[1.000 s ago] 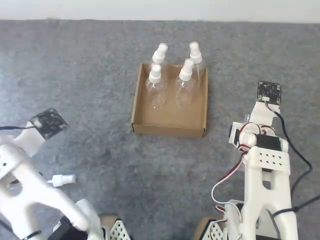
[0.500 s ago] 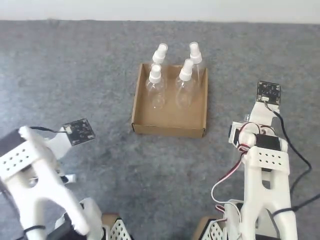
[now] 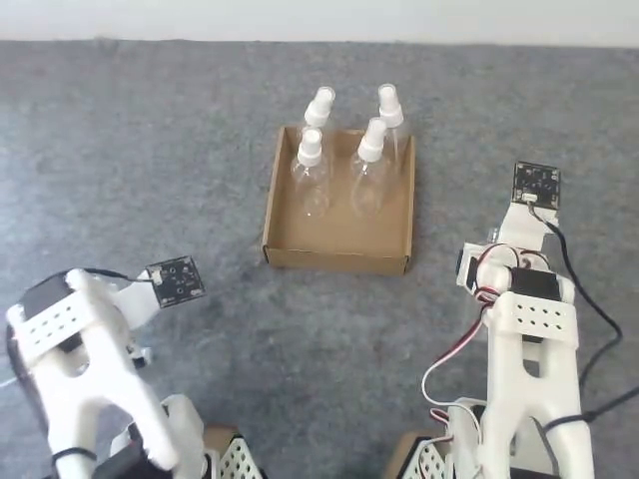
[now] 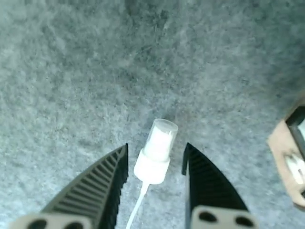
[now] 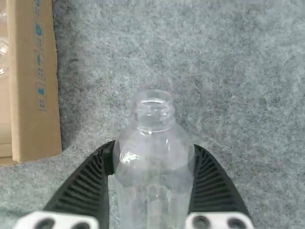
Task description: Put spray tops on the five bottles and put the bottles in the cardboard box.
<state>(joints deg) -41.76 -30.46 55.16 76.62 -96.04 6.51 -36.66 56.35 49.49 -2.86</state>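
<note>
A white spray top (image 4: 155, 155) lies on the grey carpet, its thin tube trailing back toward the wrist. My left gripper (image 4: 156, 148) is open, with one finger on either side of the top. My right gripper (image 5: 153, 147) is shut on a clear bottle (image 5: 153, 152) that has an open neck and no top. It holds the bottle just right of the cardboard box (image 5: 33, 81). In the high view the box (image 3: 339, 239) sits mid-table with several topped bottles (image 3: 310, 175) standing in it. The left arm (image 3: 85, 339) is at the lower left, the right arm (image 3: 524, 289) at the right.
Grey carpet covers the table around the box. The arm bases stand along the near edge. A pale wall strip runs along the far edge.
The left arm has swung in from the far left and come down over the spray top, which it now covers in the high view. The right arm and the box have not moved.
</note>
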